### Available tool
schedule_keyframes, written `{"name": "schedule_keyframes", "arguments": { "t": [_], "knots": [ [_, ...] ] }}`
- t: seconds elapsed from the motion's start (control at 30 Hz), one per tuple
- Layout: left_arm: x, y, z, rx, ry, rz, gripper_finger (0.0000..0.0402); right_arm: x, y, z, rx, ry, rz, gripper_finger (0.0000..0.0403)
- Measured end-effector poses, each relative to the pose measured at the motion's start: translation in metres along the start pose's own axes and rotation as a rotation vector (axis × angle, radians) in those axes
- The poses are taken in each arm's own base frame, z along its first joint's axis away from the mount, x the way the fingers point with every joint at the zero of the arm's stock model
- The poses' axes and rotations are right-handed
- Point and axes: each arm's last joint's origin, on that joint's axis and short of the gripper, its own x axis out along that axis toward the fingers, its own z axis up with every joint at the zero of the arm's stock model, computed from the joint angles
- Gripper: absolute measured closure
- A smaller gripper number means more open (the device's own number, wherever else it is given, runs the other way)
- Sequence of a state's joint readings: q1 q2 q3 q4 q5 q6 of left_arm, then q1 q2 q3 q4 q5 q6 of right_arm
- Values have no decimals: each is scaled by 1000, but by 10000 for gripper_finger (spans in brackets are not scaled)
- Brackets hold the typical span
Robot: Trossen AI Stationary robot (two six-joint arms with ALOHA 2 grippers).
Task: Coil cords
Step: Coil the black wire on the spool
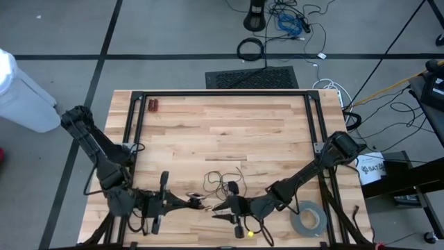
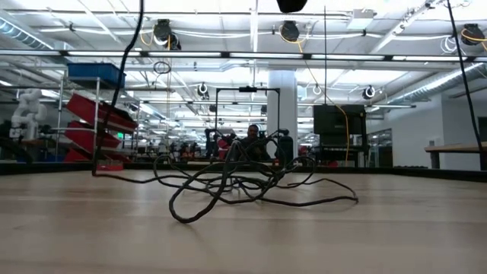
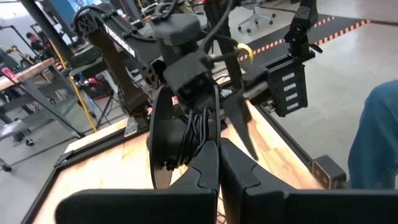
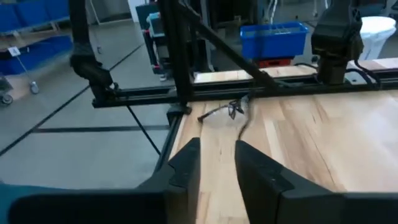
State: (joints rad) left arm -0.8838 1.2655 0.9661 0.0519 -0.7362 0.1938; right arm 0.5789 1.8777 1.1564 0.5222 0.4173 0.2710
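Loose cord (image 2: 243, 179) (tangled) mid-table, btwn grippers.

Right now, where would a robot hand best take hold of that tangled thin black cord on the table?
Probably at an outlying loop of the cord, coming straight down from above. The cord lies in loose strands on the wood, and the edge loops stand clear of the tangled middle, so one strand can be pinched alone.

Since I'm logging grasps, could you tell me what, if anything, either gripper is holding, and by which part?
The left gripper is shut on one end of the thin black cord. The right gripper stands open with nothing between its fingers.
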Motion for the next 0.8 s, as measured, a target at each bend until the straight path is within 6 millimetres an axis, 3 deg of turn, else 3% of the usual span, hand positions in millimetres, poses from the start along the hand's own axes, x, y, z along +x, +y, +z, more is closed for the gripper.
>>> {"name": "schedule_keyframes", "arguments": {
  "t": [0.3, 0.67, 0.8],
  "knots": [
    [2, 0, -1, -21, -31, -18, 402, 5, -2, -13, -20, 35, -29, 265],
    [0, -3, -2, -48, -27, -33, 402, 4, -2, -12, -13, 49, -36, 267],
    [-1, -4, -2, -46, -31, -57, 402, 4, 1, -10, 30, 49, 56, 267]
  ]
}}
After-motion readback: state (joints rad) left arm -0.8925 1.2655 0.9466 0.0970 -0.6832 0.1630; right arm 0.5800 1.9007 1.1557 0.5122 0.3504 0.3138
